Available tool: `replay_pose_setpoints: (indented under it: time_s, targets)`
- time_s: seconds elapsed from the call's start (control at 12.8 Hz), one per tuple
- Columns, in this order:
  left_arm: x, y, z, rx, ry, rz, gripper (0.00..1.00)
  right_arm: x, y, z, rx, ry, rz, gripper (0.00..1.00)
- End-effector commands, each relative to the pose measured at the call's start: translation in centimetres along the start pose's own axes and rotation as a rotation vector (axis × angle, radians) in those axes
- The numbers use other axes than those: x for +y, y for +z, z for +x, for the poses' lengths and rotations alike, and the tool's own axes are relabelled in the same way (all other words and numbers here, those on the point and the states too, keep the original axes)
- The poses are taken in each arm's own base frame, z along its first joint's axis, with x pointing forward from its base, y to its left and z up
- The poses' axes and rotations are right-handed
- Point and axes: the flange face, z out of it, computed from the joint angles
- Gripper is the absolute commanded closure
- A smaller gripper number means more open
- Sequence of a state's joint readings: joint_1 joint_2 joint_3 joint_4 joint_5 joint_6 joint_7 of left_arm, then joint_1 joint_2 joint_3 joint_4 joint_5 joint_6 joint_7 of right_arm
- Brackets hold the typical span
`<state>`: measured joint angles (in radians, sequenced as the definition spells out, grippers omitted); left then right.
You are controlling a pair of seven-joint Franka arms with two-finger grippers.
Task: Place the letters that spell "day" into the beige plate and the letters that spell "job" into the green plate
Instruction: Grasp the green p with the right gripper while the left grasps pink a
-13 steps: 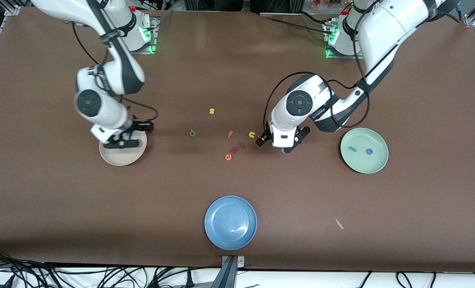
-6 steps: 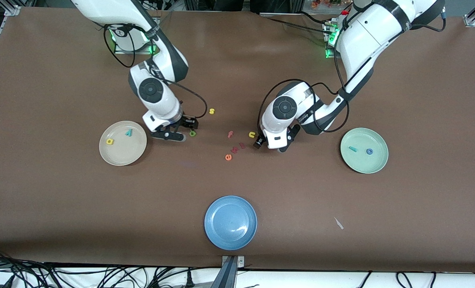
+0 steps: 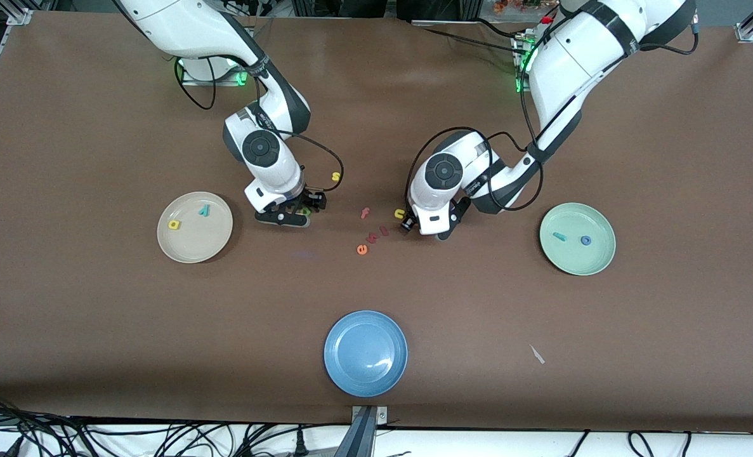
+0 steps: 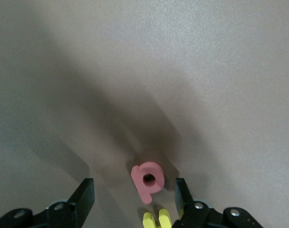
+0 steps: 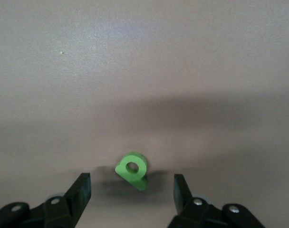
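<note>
Green foam "d" (image 5: pixel 132 170) and orange-red "b" (image 4: pixel 148 179) lie on the table, bracketed by our spread, empty right gripper (image 5: pixel 131 190) and left gripper (image 4: pixel 135 194); next, we judge, each must descend, pinch, then carry to its plate.

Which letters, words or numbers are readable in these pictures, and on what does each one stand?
yellow "s": table
pink "f": table
yellow "u": table
orange "e": table
green "d": table
pink-red "b": table
yellow "a", teal "y": beige plate
teal "j", blue "o": green plate
red letter beside the "e": too small to read
Printed words: none legible.
</note>
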<state>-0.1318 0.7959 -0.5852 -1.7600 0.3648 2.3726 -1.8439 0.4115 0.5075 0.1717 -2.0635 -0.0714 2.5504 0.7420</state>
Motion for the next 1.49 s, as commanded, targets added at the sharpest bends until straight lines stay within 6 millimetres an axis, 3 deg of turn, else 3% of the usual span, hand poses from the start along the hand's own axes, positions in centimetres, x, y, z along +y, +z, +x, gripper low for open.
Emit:
replay_pose_setpoints:
  time_s: [0.0, 0.08, 0.31, 0.63, 0.94, 1.1, 1.18, 1.41]
  targets:
    - [0.4, 0.0, -0.2, 0.004, -0.012, -0.009, 0.3, -0.6, 0.3, 0.1, 0.026, -0.026, -0.015, 0.27]
    - [0.3, 0.4, -0.3, 0.002, -0.011, -0.004, 0.34, -0.6, 0.4, 0.1, 0.032, -0.037, -0.018, 0.32]
    - [0.3, 0.3, -0.2, 0.003, -0.009, -0.004, 0.59, -0.7, 1.3, -0.2, 0.037, -0.048, -0.013, 0.36]
    - [0.5, -0.2, 0.6, 0.027, 0.018, -0.019, 0.89, -0.8, 1.5, -0.3, 0.037, -0.053, -0.013, 0.54]
    - [0.9, -1.9, 1.7, 0.049, 0.049, -0.047, 0.96, -0.8, 1.1, -0.2, 0.039, -0.06, -0.014, 0.8]
    - [1.3, -3.5, 2.4, 0.059, 0.066, -0.065, 0.96, -0.5, -0.4, 0.4, 0.057, -0.081, -0.011, 0.83]
    - [1.4, -4.4, 3.1, 0.062, 0.067, -0.073, 0.96, 0.3, -1.9, 1.1, 0.054, -0.097, -0.026, 0.83]
    - [1.1, -8.0, 6.1, 0.076, 0.159, -0.063, 0.98, 7.3, -7.1, 5.2, 0.003, -0.227, -0.091, 0.83]
